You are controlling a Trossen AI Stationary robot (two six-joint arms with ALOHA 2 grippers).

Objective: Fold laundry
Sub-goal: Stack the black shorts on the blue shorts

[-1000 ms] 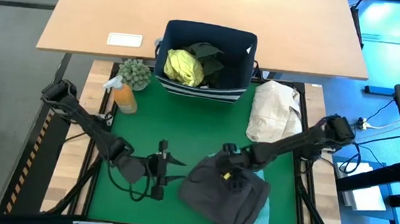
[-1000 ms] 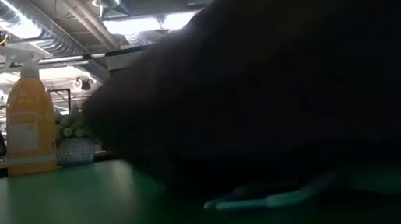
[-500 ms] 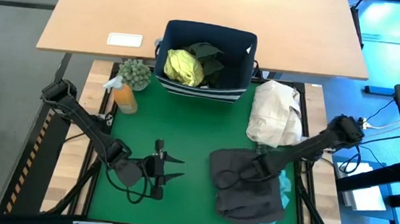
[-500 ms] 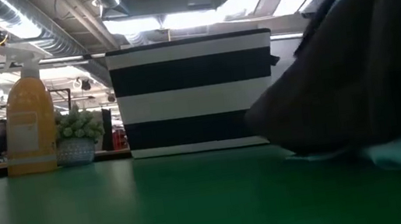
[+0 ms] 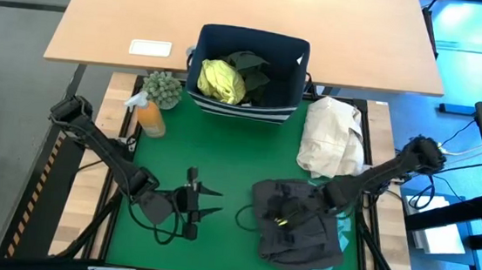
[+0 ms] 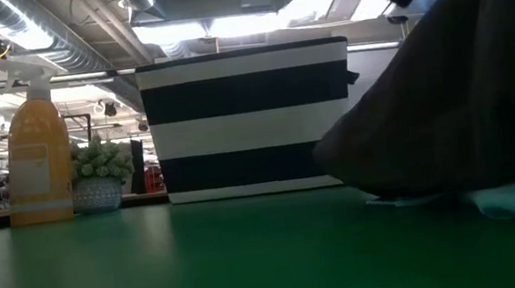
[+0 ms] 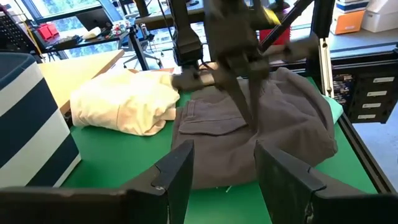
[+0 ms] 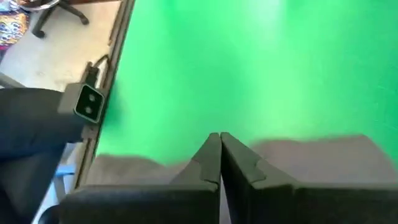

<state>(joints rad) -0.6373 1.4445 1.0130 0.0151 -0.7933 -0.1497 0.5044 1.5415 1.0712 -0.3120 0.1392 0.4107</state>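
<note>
Charcoal grey garment lies rumpled on the green mat, directly under the right gripper, whose jaws are pressed together; the right wrist view shows the two fingers meeting with no cloth between them, grey fabric just below their tips. A strip of the turquoise garment shows from beneath the grey one's near edge, on the side away from the jaws' front. The left gripper hangs high over bare mat, well apart from the pile, its jaws standing apart with nothing between them, pointed toward the grey heap.

Judged from this, the step in hand is spreading the grey piece flat before any fold: it is still bunched, with no clean edge laid out. The next move likely calls for the right jaws to part and take a hem or corner, while the left arm comes across to pin or lift the opposite side.

Beyond the right jaws sits the cream-beige bundle. Farther still stands the navy bin with its striped base, holding the yellow-green shirt and a dark olive-black garment. Off past the left jaws stand an orange spray bottle and a small potted plant.

No brand, label or writing can be read anywhere.
</note>
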